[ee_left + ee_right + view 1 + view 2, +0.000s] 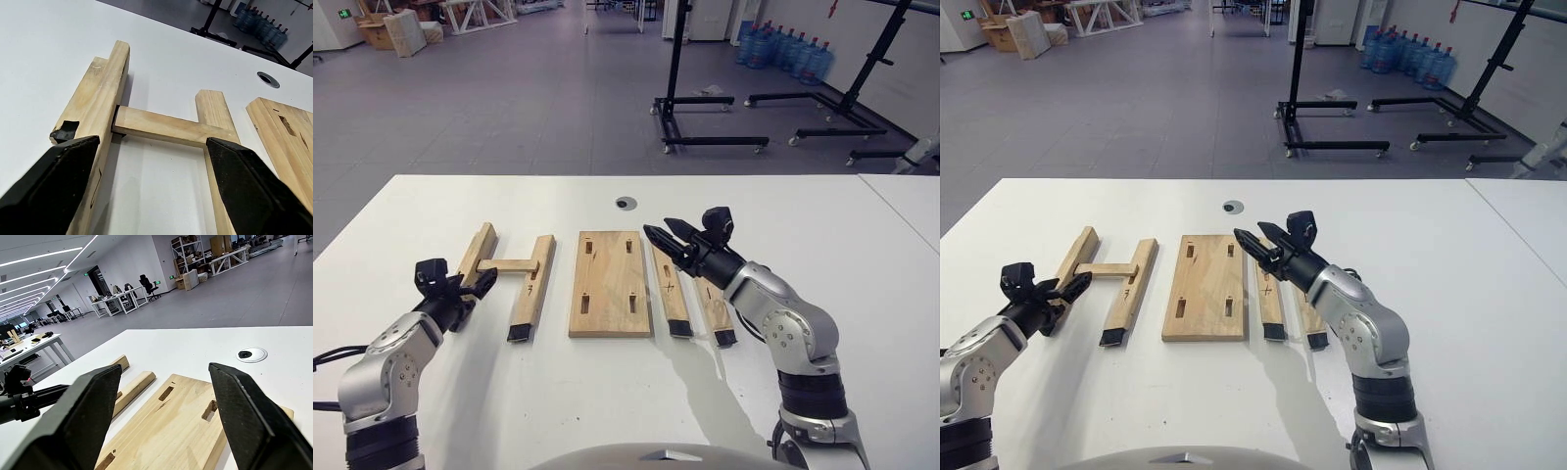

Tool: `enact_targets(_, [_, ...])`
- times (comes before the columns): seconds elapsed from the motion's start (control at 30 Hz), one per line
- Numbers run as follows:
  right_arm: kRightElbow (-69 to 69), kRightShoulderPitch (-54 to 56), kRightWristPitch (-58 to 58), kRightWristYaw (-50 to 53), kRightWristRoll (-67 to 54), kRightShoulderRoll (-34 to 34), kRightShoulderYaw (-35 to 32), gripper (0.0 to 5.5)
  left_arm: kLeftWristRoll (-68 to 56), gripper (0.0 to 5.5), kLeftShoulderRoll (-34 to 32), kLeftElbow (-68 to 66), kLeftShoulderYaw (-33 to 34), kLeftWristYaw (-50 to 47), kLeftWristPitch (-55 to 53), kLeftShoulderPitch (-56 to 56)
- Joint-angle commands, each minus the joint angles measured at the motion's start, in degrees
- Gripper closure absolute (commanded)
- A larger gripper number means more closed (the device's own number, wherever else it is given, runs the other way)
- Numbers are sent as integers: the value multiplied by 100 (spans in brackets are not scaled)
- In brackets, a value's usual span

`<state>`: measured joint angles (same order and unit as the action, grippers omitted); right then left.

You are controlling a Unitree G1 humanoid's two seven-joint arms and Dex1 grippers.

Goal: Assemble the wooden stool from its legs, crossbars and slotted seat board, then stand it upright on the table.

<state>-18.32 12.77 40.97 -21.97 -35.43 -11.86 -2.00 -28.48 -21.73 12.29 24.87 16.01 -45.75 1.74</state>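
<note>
I judged step early: legs not yet fitted to board. Left tool (152,142) spread wide, gripping nothing, at near end of leg pair (533,284) not yet joined by crossbar. Right tool (656,228) released, above two more legs (672,294) just right of seat board (610,284), which lay flat mid-counter (558,392). Next called for fitting crossbar into second leg. All four slots held nothing.

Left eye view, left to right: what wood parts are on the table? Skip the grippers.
outer leg → crossbar → second leg → slotted seat board → third leg → fourth leg
</note>
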Motion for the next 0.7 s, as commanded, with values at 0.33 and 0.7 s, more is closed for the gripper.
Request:
enact_targets(0.33, [46,88,-4,-15,16,-44,11,225,148,149,-4,-285,-107,-7,371,129])
enact_targets(0.7, [19,54,-26,25,21,3,13,225,-1,149,-210,584,-126,-177,-148,-171])
